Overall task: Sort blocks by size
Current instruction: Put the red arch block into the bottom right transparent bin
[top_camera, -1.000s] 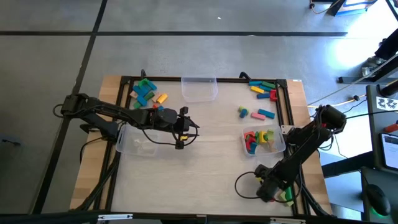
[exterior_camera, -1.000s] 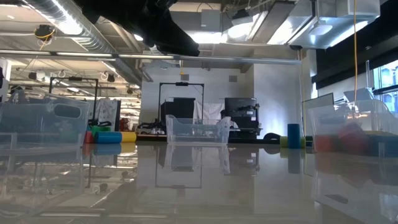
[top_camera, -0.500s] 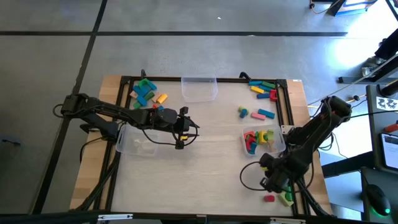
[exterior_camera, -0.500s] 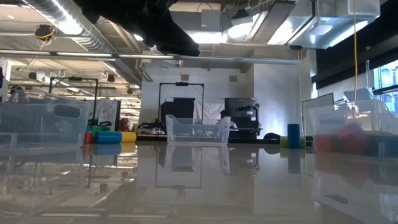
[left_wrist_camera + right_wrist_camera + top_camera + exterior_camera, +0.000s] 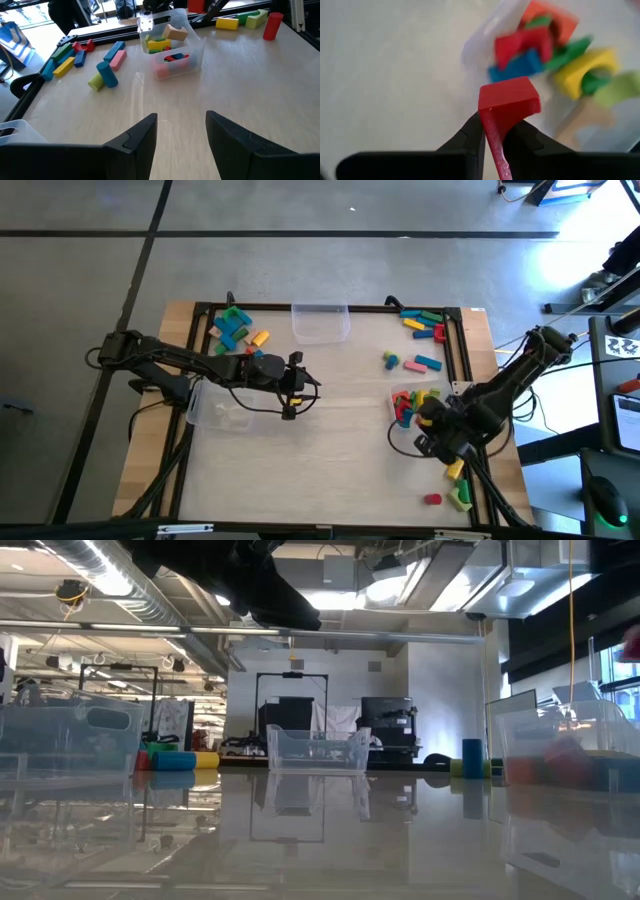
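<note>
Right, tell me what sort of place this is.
Probably a robotics lab or workshop: exposed ceiling ducts and equipment racks stand behind a framed wooden table, where two robot arms work among clear plastic bins and toy blocks.

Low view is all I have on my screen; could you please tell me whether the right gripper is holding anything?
Observer: Yes. The right gripper is shut on a red block, as its wrist view shows.
Operator: Thank you. Where is it over the table?
Observer: In the high view it is at the near edge of the clear bin on the right side, which already holds several blocks.
Operator: And the left gripper, please?
Observer: The left gripper is open and empty, above the middle of the table.
</note>
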